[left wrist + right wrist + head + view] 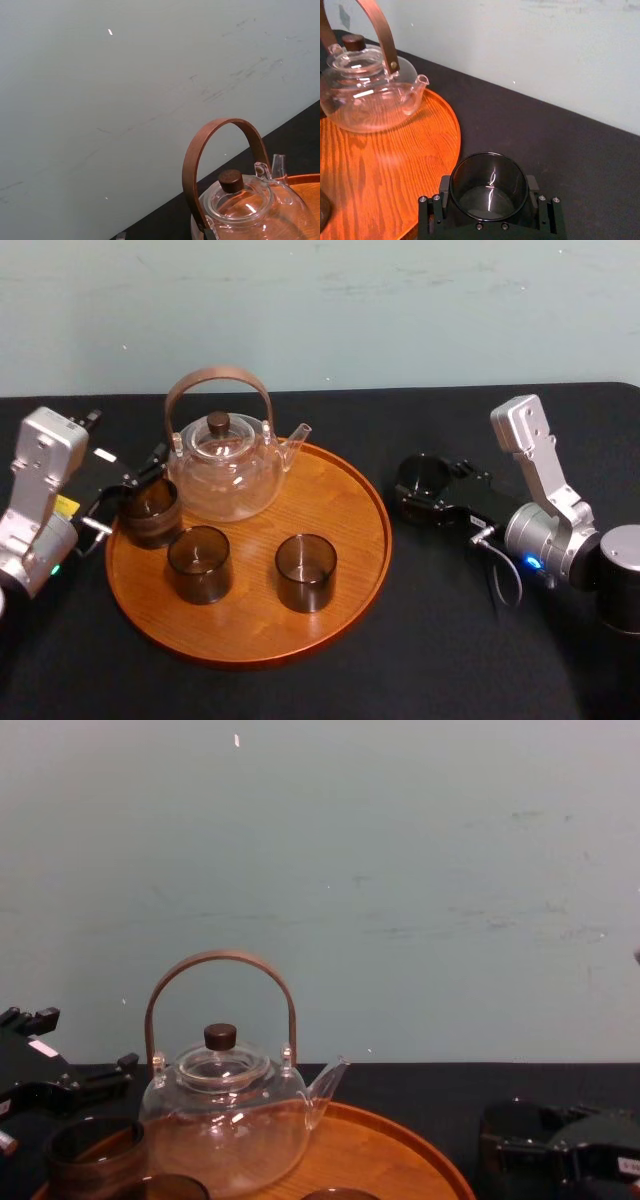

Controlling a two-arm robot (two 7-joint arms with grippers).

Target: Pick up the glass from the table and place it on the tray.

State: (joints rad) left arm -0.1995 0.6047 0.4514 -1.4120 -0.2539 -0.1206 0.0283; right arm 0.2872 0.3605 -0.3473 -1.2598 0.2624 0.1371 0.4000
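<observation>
Your right gripper (pixel 424 490) sits over the table (pixel 450 640), off the tray (pixel 250 628) at about 2 o'clock from its centre. It is closed around the glass (pixel 420 476). In the right wrist view the gripper (pixel 490 209) hugs the glass (pixel 489 175) on both sides. The glass stands upright, mouth up, over the black cloth just beside the tray's rim (pixel 454 131). You cannot tell whether its base touches the table.

So the glass you are after is not on the tray. It is in your right gripper, to the right of the rim.

On the tray, the glass teapot (pixel 225 472) with its brown hoop handle stands at about 11 o'clock, spout pointing right. A second glass (pixel 150 512) stands at 9 o'clock near the rim, a third glass (pixel 200 565) toward 8 o'clock nearer the centre, and a fourth glass (pixel 305 573) toward 4 o'clock. All three are upright and apart from each other.

Your left gripper (pixel 120 502) is at the tray's 9 o'clock edge, right up against the second glass. It is open.
</observation>
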